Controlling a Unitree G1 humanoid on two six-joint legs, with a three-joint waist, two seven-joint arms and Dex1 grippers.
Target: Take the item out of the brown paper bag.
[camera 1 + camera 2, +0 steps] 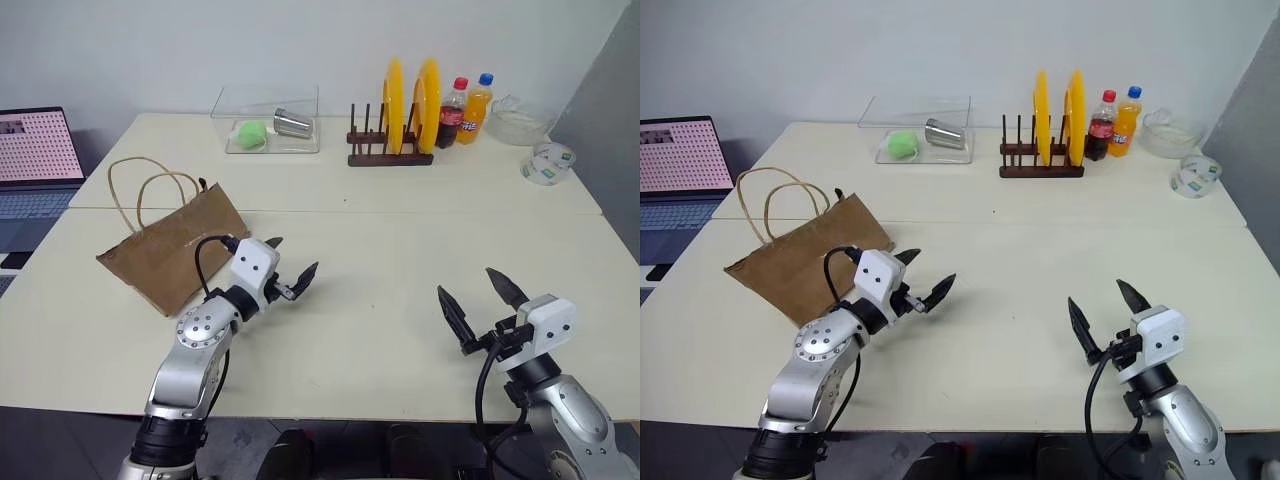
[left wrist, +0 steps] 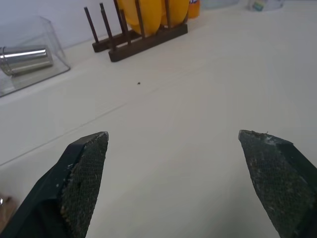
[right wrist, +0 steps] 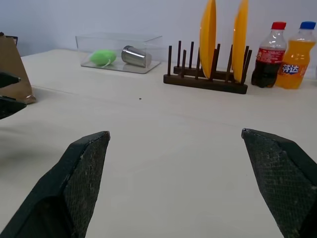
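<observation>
The brown paper bag [image 1: 172, 250] stood upright on the table [image 1: 400, 250], handles up, and only a dark end of the item was visible at the mouth — the rest presumably inside. The left gripper [image 1: 290, 270] hovered just beside the bag, jaws wide and empty; the right gripper [image 1: 478, 295] sat well apart, also wide and empty. I'd pin the bag with one gripper and reach into the mouth with the other. The right wrist view caught the bag's corner — the left wrist view looked past it toward the plate rack [image 2: 143, 34].
</observation>
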